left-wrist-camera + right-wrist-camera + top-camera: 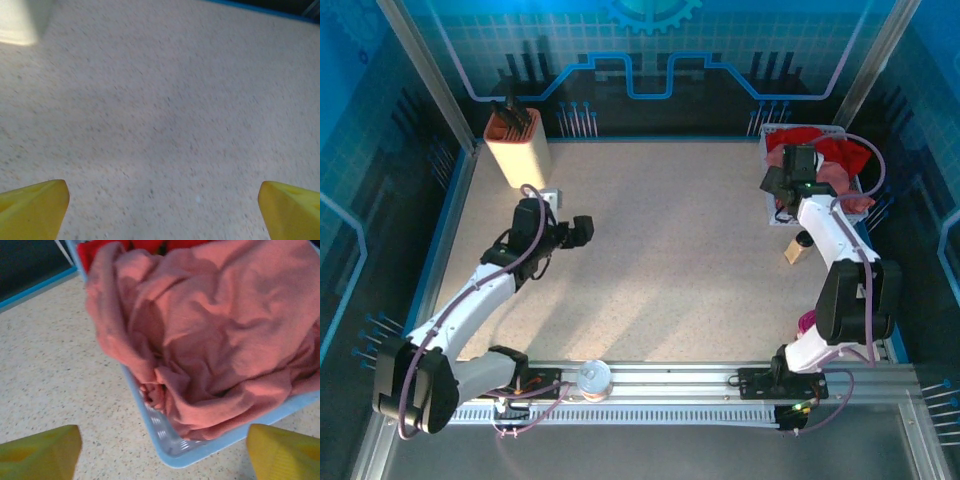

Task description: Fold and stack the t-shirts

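- Hovering at the near corner of the white mesh basket [165, 440], the right gripper [160, 455] had its jaws spread wide, gripping nothing.
- The salmon-pink t-shirt [215, 340] lay crumpled in that basket, one fold drooping over the rim.
- A red t-shirt [92, 252] sat bunched behind it, in the same basket at the table's far right.
- The left gripper [162, 210] hung over the bare speckled table [160, 100], jaws wide apart and empty, well apart from the basket.
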